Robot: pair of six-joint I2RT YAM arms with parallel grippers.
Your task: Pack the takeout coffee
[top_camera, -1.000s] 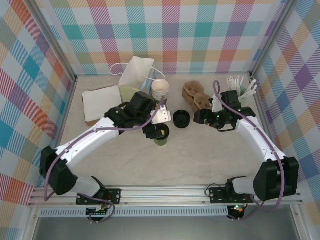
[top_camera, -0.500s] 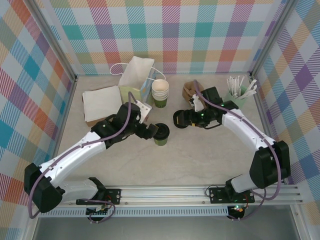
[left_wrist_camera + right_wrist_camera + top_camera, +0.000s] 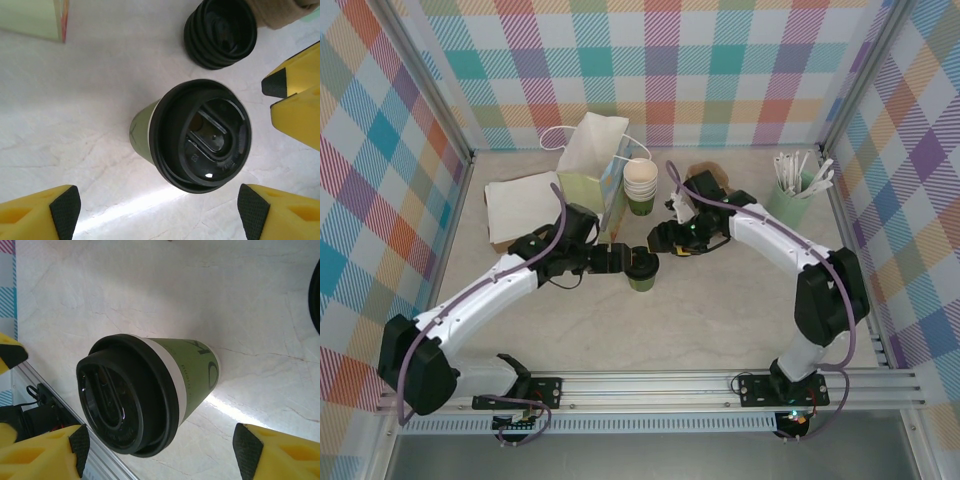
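L hand has backed off to the left of the cup, fingers spread. Cup stands mid table, lid on. R hand swung in just behind, also spread. Capped, so prob. next: into paper bag.

Your top view is bright and evenly lit: the worktop reads clean, with only soft, faint shadows beside the left arm. In the left wrist view a white glare streak runs across the marble just below the coffee cup, and a small highlight sits on its glossy black lid. The right wrist view has a similar hot patch by the cup's base. The left tool shows its yellow fingers soft and out of focus at the frame edges.
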